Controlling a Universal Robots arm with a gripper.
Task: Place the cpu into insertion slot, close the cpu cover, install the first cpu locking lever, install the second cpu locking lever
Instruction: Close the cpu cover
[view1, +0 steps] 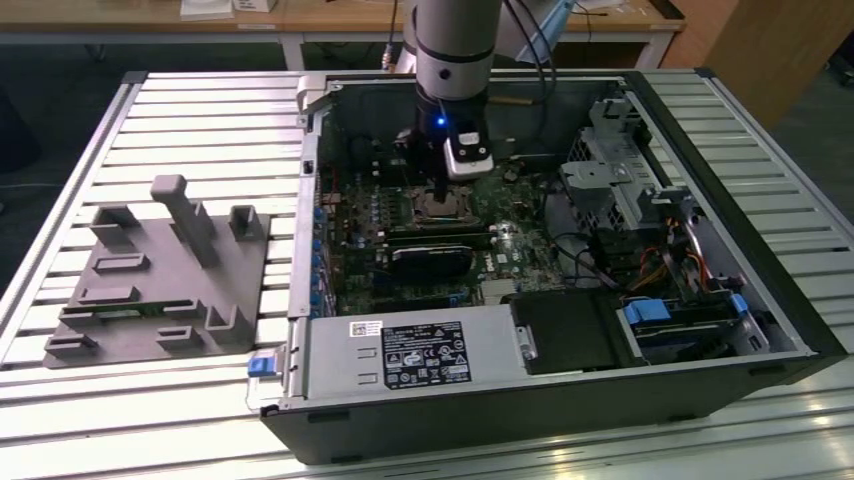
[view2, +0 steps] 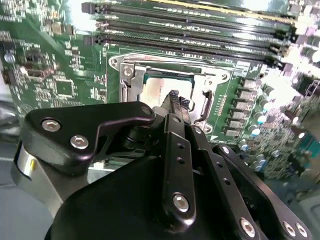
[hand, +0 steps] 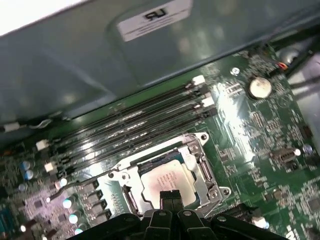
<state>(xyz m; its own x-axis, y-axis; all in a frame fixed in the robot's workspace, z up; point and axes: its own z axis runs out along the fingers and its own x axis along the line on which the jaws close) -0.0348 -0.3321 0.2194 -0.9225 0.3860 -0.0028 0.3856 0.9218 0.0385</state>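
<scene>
The cpu (hand: 167, 176) lies flat in the insertion slot (view1: 434, 208) on the green board, pale metal face up. The silvery cpu cover (hand: 204, 169) lies down around it as a frame, its cut-out showing the chip. My gripper (hand: 170, 196) hangs directly over the near edge of the cpu with its two black fingers pressed together and nothing between them. In the second wrist view the fingertips (view2: 174, 98) stand just above the cpu (view2: 159, 89) and the cover's rim (view2: 131, 75). Whether they touch the chip cannot be told. A thin lever wire (hand: 92, 179) runs beside the socket.
Long black memory slots (hand: 135, 125) run along one side of the socket, close to the case wall. A black card (view1: 427, 258) sits on the socket's other side, then the power supply (view1: 414, 355). A drive cage (view1: 614, 165) and cables fill the exterior view's right. A grey fixture (view1: 160, 275) stands outside the case.
</scene>
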